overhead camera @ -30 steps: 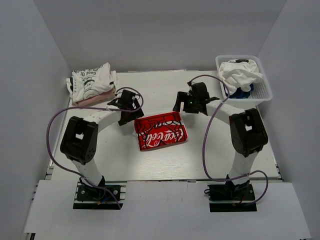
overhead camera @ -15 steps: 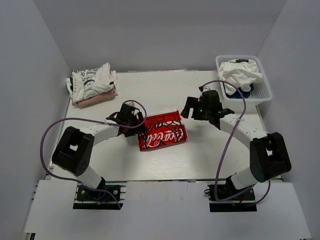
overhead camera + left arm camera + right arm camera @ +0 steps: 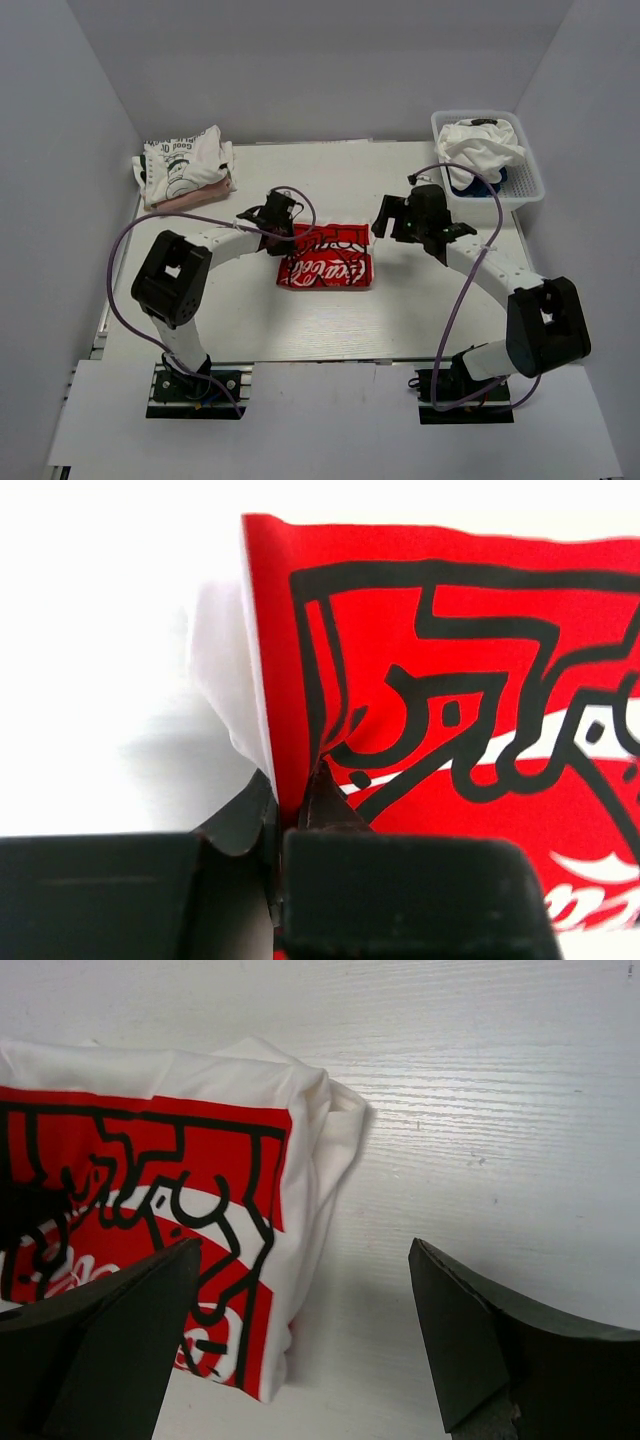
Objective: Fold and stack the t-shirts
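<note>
Left end effector [image 3: 300,785] newly pinched onto red-print t-shirt [image 3: 325,258], long axis left-right; right end effector [image 3: 302,1255] spread.

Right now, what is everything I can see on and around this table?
table: one, white, under everything.
red-print t-shirt: one, white with red-and-black print, folded, mid-table.
stacked t-shirts: at least two, white over pinkish, far left corner.
basket: one, white lattice, far right corner.
crumpled t-shirts: white one over navy blue one, inside the basket.
left gripper: one, black, shut on the red-print t-shirt's left edge.
right gripper: one, black, open, beside its right edge.
</note>
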Robot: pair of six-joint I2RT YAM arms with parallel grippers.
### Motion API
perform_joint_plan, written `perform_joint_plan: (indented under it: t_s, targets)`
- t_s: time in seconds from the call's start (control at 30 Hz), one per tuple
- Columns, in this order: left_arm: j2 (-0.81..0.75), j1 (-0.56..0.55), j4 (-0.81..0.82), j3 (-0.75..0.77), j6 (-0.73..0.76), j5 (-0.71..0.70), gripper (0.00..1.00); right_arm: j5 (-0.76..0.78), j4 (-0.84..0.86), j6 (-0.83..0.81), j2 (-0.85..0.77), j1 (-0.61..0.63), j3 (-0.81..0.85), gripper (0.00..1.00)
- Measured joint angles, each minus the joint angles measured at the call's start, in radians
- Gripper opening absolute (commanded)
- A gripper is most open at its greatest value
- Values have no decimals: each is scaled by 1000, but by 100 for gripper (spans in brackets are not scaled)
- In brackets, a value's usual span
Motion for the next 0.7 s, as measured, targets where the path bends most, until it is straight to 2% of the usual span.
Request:
perform_joint_plan:
  t_s: [0.2,0.4,0.57,0.7]
  targets:
    - [23,12,-111,196,198,-210,0,40,5,-20,-50,0,-39,90]
    - [23,40,-107,327,411,-427,0,89,39,-44,-119,-2,-97,90]
    - [24,77,-100,405,568,-496,0,97,85,-57,-134,-5,-113,90]
    - [42,123,-103,529,656,-513,0,94,110,-57,-131,-5,-113,90]
